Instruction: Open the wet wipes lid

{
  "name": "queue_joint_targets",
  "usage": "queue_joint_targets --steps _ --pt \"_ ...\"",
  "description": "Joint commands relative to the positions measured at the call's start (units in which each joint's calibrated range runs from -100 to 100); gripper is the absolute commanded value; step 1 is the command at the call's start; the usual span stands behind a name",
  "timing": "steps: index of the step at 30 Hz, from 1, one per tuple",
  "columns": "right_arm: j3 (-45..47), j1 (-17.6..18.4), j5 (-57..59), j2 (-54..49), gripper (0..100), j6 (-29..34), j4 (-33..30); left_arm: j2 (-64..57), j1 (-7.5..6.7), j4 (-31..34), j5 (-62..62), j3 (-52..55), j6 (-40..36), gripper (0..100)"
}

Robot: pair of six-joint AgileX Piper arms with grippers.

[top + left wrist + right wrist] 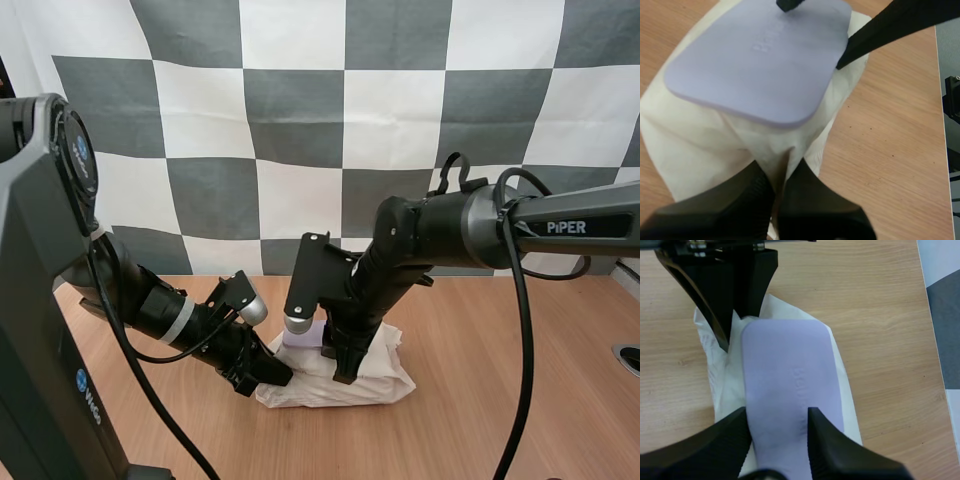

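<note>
One pack of wet wipes [365, 385], cream-white and crumpled, lies on the wooden table [520, 400] near the middle, between the two arms. On its upper face it carries a single lavender lid [785, 370], a flat plate with rounded corners and faint raised lettering. In the left wrist view the lid's edge nearest that camera appears to stand slightly off the wrapper [700, 150] and throws a shadow on it. Two grippers are at the pack. The right gripper [777, 415] comes down from above with its two fingers on either side of one end of the lid, closing on it. The left gripper [782, 172] is at the opposite end of the pack, low over the table, its two fingers nipping a fold of the wrapper between them.
</note>
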Motion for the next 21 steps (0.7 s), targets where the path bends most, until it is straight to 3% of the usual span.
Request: queue_joint_targets --steps 1,4,8,18,21 --pt "0.03 0.11 -0.17 0.04 54 0.1 0.39 0.09 -0.02 0.44 0.13 -0.05 0.77 0" --pt "0.03 0.11 0.7 0.04 48 0.19 0.39 0.09 -0.02 0.92 0.13 -0.05 0.77 0" --pt "0.03 0.11 4.81 0.04 32 0.35 0.39 0.09 -0.02 0.87 0.13 -0.05 0.07 0" --pt "0.03 0.11 5.91 -0.32 30 1.16 0.39 0.09 -0.02 0.87 0.13 -0.05 -0.13 0" --pt "0.03 0.11 6.05 -0.32 22 1.16 0.39 0.22 -0.02 0.96 0.13 -0.05 -0.13 0"
